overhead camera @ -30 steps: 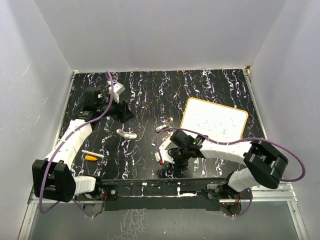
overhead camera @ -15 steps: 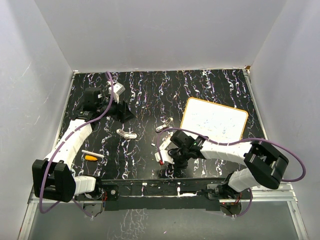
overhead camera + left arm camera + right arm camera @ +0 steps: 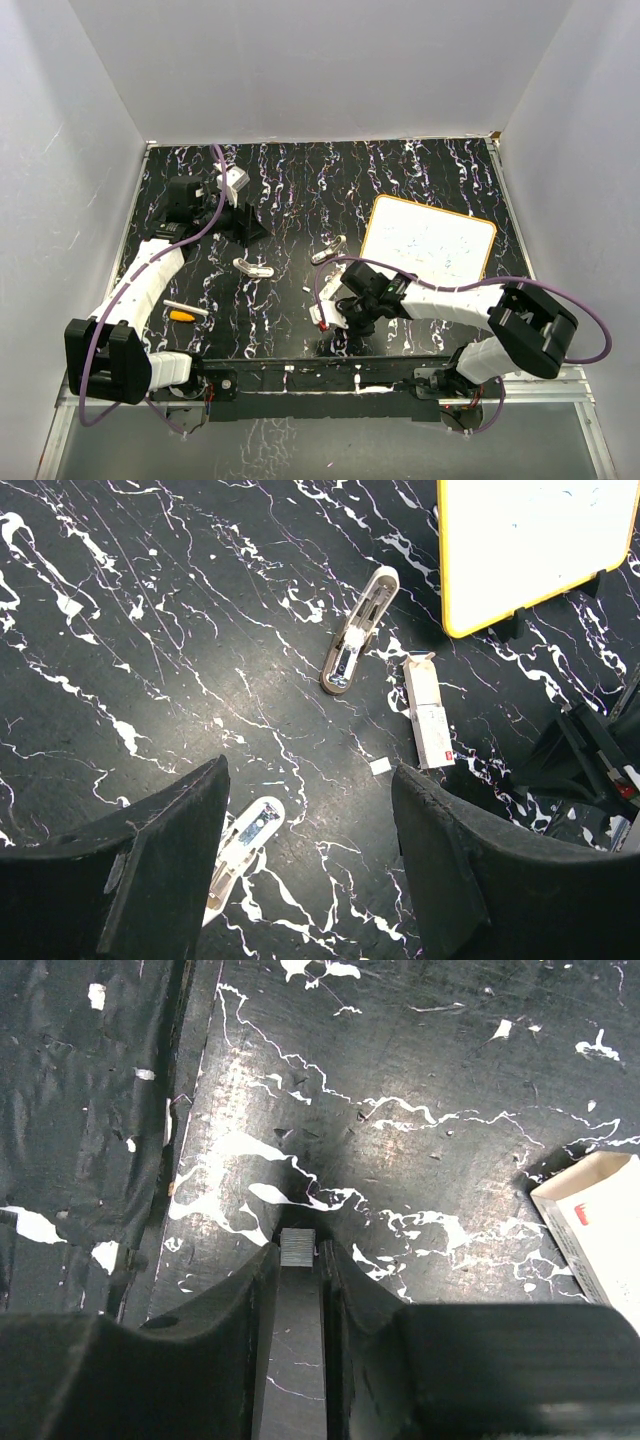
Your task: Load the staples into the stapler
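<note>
The left gripper [image 3: 235,183] hangs above the far left part of the counter [image 3: 280,320] with its jaws spread wide and nothing between them; the left wrist view shows only marbled surface and part of a stapler below, between the two fingers [image 3: 150,870]. The right gripper [image 3: 340,315] is low over the near middle of the counter, and its jaws are drawn close together, still closing on a small grey ribbed strip [image 3: 297,1247] seated between the fingertips [image 3: 330,1260]. The staples box [image 3: 428,712], a pale oblong carton with a red mark, lies flat on the counter just beside the right gripper and close to the near left corner of the whiteboard [image 3: 428,240]; in the right wrist view one end of it shows at the right edge [image 3: 595,1225]. One stapler [image 3: 330,250] lies just left of the whiteboard, its metal channel visible. A second stapler [image 3: 252,267] lies further left, apart from the first. A small white scrap [image 3: 380,766] rests between the two staplers. A white pen [image 3: 186,308] and an orange cap [image 3: 181,316] lie side by side at the near left.
</note>
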Robot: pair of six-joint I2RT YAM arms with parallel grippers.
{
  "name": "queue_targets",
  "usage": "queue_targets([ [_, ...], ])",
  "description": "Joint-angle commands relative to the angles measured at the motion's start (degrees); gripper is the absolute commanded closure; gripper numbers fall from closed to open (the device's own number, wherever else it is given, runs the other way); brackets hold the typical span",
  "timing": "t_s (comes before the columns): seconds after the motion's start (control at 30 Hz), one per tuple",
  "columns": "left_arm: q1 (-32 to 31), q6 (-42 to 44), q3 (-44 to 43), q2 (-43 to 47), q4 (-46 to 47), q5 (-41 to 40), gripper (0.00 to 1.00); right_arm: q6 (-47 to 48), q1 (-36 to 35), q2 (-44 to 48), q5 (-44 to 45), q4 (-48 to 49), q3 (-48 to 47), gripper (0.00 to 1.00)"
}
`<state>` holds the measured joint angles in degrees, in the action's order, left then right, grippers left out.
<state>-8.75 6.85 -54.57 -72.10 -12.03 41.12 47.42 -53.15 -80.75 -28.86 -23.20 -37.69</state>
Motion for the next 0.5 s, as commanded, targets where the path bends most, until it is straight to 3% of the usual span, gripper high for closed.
queue_targets([
  [0.0,0.32,0.37,-0.01,2.39,0.25,1.59,0.35,0.85,-0.2,-0.22,3.19,0.42,2.15,0.75],
  [0.47,0.36,0.5,0.47,1.89,1.15,2.02,0.35,-1.15,-0.01,2.45,3.71,3.17,2.81,0.82],
])
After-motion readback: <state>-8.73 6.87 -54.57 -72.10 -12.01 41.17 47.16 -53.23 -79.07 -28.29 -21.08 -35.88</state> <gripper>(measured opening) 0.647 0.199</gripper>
